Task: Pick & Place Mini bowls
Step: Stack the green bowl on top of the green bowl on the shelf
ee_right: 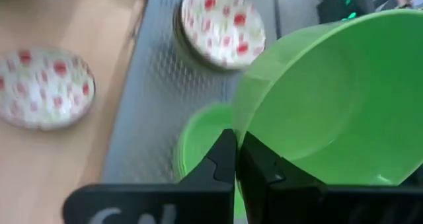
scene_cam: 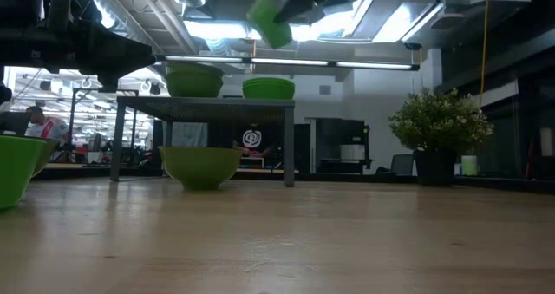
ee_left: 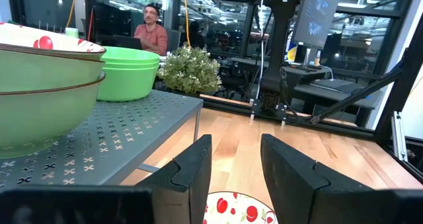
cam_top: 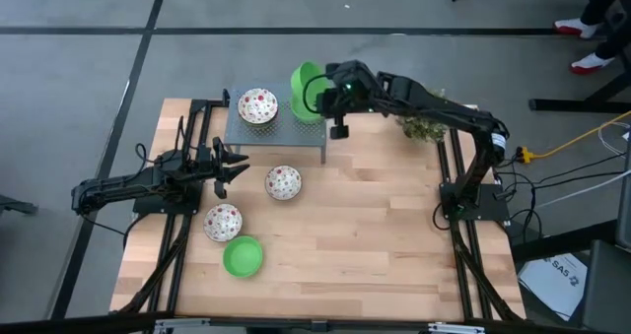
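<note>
While the right gripper (cam_top: 317, 96) pinched a tilted green bowl's (cam_top: 304, 82) rim above the green stack (ee_right: 198, 145) on the shelf (cam_top: 258, 137), three bowls remained at 7 o'clock; left gripper (cam_top: 235, 167) idled, parted.

The right arm reaches from its base across toward the perforated metal shelf (cam_top: 276, 127), its elbow raised. The right end effector (ee_right: 236, 159) hangs above the shelf's right end, fingers closed thin on the rim of a tilted green mini bowl (ee_right: 330, 105). The left arm lies low, stretched toward the shelf's near left corner. The left end effector (ee_left: 235, 163) sits just beside that corner, fingers parted and holding nothing.
</note>
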Robot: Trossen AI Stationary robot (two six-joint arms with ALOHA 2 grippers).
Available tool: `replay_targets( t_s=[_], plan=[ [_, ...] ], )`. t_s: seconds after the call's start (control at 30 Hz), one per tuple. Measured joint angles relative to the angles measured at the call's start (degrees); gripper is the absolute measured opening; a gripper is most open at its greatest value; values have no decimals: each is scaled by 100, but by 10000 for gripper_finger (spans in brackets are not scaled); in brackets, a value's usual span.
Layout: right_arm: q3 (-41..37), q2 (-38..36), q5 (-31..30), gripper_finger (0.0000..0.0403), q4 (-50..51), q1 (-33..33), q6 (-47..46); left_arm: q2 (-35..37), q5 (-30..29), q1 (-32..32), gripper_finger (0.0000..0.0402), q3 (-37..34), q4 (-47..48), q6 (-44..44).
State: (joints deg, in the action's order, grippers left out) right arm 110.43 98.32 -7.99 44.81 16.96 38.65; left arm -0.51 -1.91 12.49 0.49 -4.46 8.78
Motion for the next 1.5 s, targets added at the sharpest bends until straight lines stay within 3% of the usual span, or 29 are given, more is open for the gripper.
replay_targets(
  t_s=[0.47, 1.03, 1.2, 1.5],
  plan=[
    [-20, 299, 522, 8, 575, 291, 130, -2, -1, -2, 125, 0, 2, -2],
    [-20, 813, 498, 9, 624, 543, 401, -2, 0, -1, 125, 0, 2, -1],
    [-21, 813, 454, 35, 552, 538, 385, -2, 0, 0, 125, 0, 2, 0],
    [-20, 806, -146, 113, 616, 582, 385, -2, 0, -2, 125, 0, 2, 2]
  ],
)
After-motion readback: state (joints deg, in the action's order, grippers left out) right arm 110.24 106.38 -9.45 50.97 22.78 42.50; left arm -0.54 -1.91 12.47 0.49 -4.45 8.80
